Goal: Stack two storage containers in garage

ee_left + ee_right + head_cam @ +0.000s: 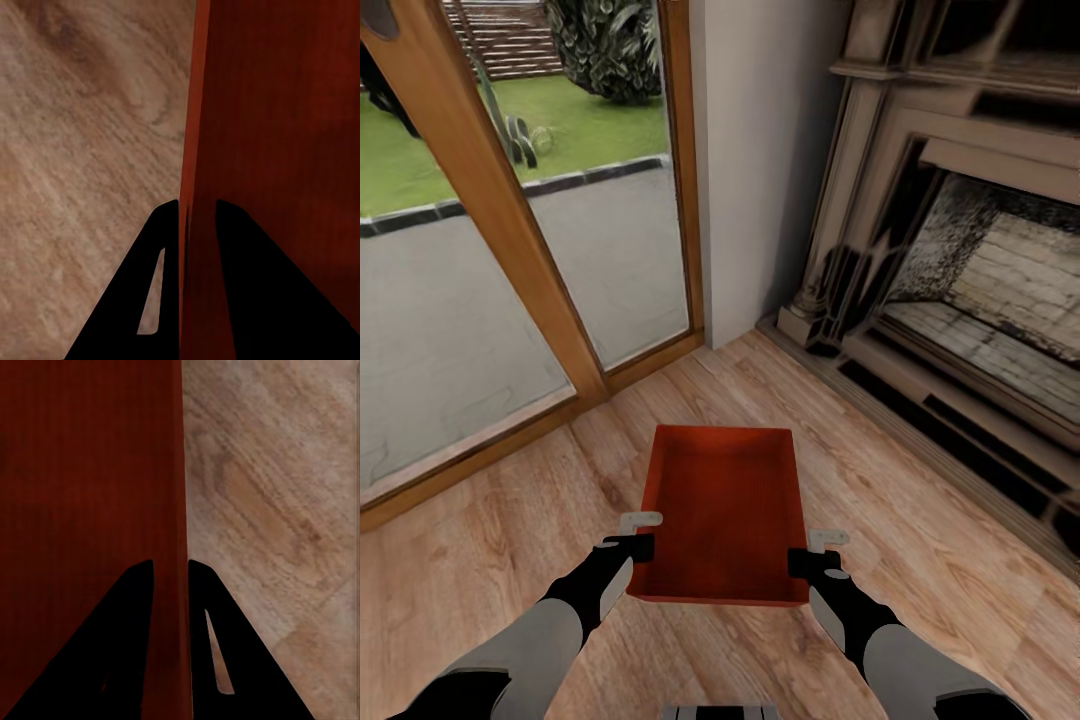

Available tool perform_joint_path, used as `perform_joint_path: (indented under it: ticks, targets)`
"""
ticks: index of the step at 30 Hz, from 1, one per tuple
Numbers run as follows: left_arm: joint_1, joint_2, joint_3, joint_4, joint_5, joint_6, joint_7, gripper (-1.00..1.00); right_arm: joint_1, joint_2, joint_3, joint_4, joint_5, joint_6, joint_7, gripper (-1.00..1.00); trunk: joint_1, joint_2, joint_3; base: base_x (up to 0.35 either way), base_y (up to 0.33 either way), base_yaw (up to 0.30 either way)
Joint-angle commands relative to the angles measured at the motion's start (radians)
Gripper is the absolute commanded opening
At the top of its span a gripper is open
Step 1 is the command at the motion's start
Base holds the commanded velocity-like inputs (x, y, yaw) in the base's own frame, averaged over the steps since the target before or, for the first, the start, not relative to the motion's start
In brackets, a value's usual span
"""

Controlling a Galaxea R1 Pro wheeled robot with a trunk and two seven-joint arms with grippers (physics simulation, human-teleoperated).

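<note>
Currently one storage container (722,515) is held over the wood plank floor (920,520) in the living room. Left gripper (635,534) is clamped on its left wall, right gripper (822,552) on its right wall; wrist views show each wall pinched between the fingers. No readable labels. Fireplace (960,280) ahead right, glass door (510,230) ahead left.

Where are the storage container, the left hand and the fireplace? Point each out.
storage container (722,510): head view, on its inner bottom.
left hand (641,534): head view, at the fingers clamped on the container's left wall.
fireplace (1000,290): head view, on the firebox's brick lining.
</note>
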Motion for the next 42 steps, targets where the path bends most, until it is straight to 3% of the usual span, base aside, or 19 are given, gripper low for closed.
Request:
perform_joint_path:
  ticks: [1,42]
  targets:
    - [0.000,0.001,0.002,-0.002,-0.016,0.008,0.010,-1.00,-0.001,-0.003,-0.003,-0.001,0.000,-0.001,-0.010,-1.00,-0.004,0.007,0.003,0.000,0.000,0.000]
    - [0.000,0.002,0.002,-0.006,-0.016,0.008,0.005,-1.00,-0.001,-0.003,-0.003,-0.001,-0.003,0.003,-0.011,-1.00,-0.161,0.294,0.131,0.000,0.000,0.000]
